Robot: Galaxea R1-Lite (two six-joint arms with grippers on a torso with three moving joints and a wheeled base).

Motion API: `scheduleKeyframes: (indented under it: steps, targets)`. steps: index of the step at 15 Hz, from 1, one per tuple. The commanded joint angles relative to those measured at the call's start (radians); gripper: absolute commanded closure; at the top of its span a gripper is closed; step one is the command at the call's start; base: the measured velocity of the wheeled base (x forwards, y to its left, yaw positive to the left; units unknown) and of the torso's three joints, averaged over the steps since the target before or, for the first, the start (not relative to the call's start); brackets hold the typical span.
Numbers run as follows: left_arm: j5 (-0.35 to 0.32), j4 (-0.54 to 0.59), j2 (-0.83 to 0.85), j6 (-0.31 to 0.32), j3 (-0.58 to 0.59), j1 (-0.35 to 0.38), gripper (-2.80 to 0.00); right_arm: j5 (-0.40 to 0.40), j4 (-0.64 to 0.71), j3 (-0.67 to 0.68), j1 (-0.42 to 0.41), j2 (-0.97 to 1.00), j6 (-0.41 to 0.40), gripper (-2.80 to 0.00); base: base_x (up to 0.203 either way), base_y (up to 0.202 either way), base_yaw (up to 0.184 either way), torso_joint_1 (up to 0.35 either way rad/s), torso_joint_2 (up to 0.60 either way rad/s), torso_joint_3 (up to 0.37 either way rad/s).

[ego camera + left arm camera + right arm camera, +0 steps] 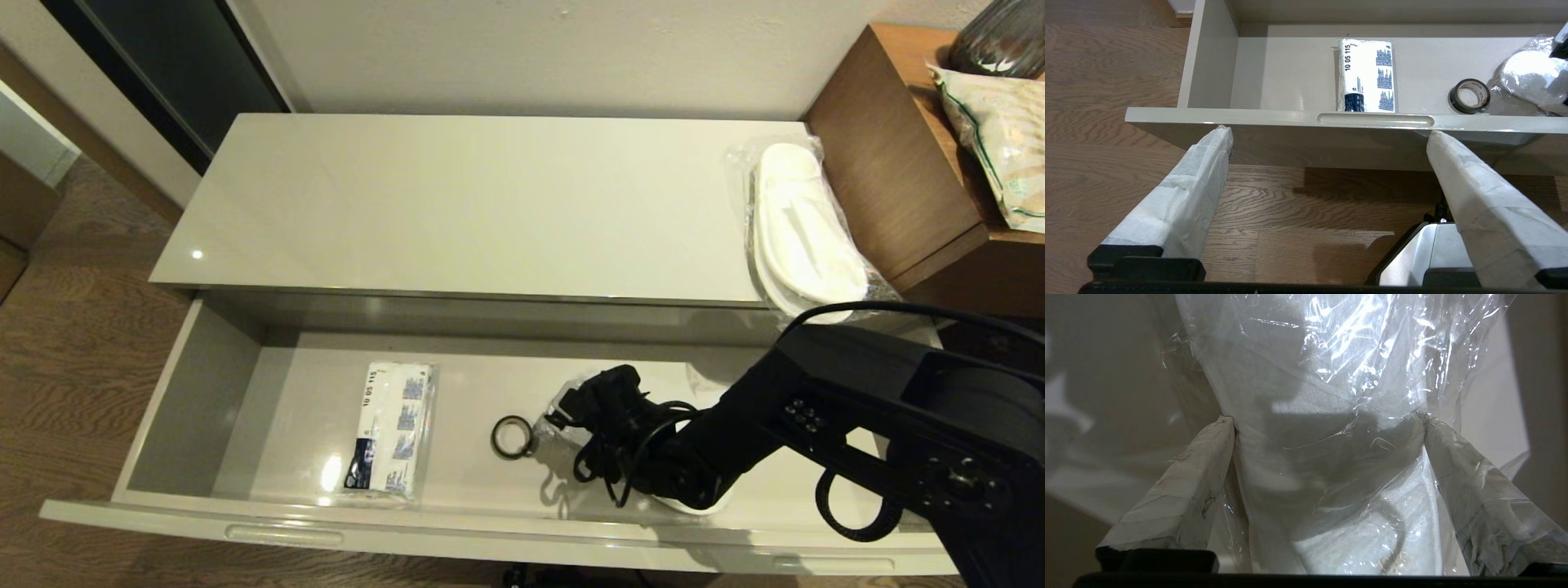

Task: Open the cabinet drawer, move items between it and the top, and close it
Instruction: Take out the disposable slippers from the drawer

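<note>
The cabinet drawer (196, 400) stands pulled open below the top (457, 204). One bagged pair of white slippers (804, 229) lies on the top's right end. A white packet with blue print (390, 429) lies in the drawer's left half. My right gripper (563, 416) reaches down into the drawer's middle. Its taped fingers (1208, 469) are spread wide on either side of a second bagged pair of slippers (1331, 375), which rests on the drawer floor. My left gripper (1329, 130) hangs open and empty over the floor, just before the drawer front (1249, 116).
A small black ring (513, 437) lies between the packet and my right gripper. The taller brown desk (890, 163) stands against the cabinet's right end and carries a bagged item (996, 139). Wood floor lies to the left and in front.
</note>
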Motion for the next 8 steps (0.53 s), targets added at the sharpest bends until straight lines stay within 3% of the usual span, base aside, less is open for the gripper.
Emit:
scheduleKeyframes:
  steps: [1, 4, 5, 8]
  targets:
    - [0.0, -0.001, 0.001, 0.0, 0.0, 0.0, -2.8, -0.011, -0.06, 0.014, -0.004, 0.053, -0.014, -2.8, 0.0, 0.0, 0.0, 0.0, 0.0, 0.0]
    - [0.0, 0.0, 0.001, 0.0, 0.0, 0.0, -2.8, -0.012, -0.085, 0.025, -0.002, 0.065, -0.02, -2.8, 0.0, 0.0, 0.0, 0.0, 0.0, 0.0]
    - [0.0, 0.0, 0.001, 0.0, 0.0, 0.0, -2.8, -0.012, -0.081, 0.025, -0.002, 0.062, -0.024, 0.0, 0.0, 0.0, 0.0, 0.0, 0.0, 0.0]
    - [0.0, 0.0, 0.001, 0.0, 0.0, 0.0, -2.8, -0.023, -0.08, 0.028, -0.003, 0.046, -0.042, 0.0, 0.0, 0.0, 0.0, 0.0, 0.0, 0.0]
